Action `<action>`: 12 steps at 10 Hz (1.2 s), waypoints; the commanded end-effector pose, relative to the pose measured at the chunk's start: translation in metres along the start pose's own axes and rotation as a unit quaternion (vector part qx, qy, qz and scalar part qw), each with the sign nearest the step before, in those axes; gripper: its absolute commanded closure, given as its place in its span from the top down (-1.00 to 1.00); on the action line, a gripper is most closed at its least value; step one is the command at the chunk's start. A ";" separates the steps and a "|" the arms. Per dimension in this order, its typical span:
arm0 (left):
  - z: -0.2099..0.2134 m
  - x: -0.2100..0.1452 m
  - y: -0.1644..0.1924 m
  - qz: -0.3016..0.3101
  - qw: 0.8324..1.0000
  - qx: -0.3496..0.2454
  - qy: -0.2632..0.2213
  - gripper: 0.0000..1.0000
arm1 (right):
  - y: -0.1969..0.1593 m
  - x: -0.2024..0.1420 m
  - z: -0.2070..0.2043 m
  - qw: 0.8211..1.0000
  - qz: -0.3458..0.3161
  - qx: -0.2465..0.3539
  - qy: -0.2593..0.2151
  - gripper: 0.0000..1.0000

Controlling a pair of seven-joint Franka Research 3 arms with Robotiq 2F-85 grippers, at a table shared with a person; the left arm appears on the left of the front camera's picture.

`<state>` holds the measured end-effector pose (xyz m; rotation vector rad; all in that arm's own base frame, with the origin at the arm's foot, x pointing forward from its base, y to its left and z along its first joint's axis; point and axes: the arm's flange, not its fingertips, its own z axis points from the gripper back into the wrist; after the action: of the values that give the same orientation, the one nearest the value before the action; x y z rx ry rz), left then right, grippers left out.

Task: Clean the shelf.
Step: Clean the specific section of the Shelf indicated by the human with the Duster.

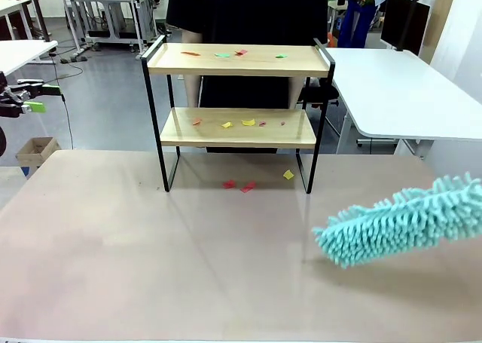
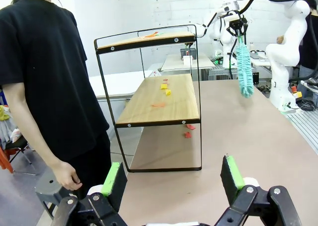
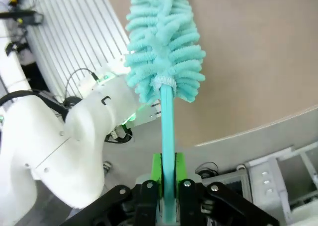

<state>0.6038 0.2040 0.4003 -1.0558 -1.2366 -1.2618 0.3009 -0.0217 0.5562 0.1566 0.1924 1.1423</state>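
Observation:
The shelf point(image 1: 237, 60) stands at the far middle of the table, two wooden boards in a black frame. Small coloured paper scraps point(image 1: 248, 122) lie on both boards, and more scraps point(image 1: 239, 185) lie on the table beneath it. My right gripper point(image 3: 168, 162) is shut on the handle of a teal fluffy duster point(image 3: 161, 47). The duster point(image 1: 399, 222) hangs above the table at the right, apart from the shelf. At the far left my left gripper point(image 1: 45, 98) is open and holds nothing. Its wrist view looks along the shelf point(image 2: 159, 99) from its end, past its green pads point(image 2: 112, 180).
A person in black point(image 1: 248, 11) stands right behind the shelf, one hand point(image 2: 67, 175) hanging near its far end. A white table point(image 1: 399, 94) stands at the back right. A cardboard box point(image 1: 36, 151) sits on the floor at the left.

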 end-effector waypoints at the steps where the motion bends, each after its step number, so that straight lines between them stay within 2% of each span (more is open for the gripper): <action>1: 0.000 0.001 -0.001 -0.007 1.000 -0.001 -0.001 1.00 | 0.005 0.007 -0.010 0.998 0.052 0.021 0.007 -0.74; 2: 0.000 0.001 -0.001 -0.007 1.000 -0.001 -0.001 1.00 | 0.006 0.013 -0.014 0.998 0.058 0.029 -0.002 -0.74; 3: 0.000 0.001 -0.001 -0.007 1.000 -0.001 -0.001 1.00 | -0.001 0.016 -0.011 0.997 0.057 0.016 -0.044 -0.74; 4: 0.000 0.001 -0.001 -0.007 1.000 -0.001 -0.001 1.00 | 0.005 0.015 -0.017 0.999 0.036 0.019 0.007 -0.74; 12: 0.000 0.001 -0.001 -0.007 1.000 -0.001 -0.001 1.00 | 0.005 0.015 -0.017 0.999 0.036 0.019 0.007 -0.74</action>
<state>0.6038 0.2040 0.4002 -1.0560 -1.2365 -1.2616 0.2992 -0.0034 0.5384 0.2027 0.2100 1.2183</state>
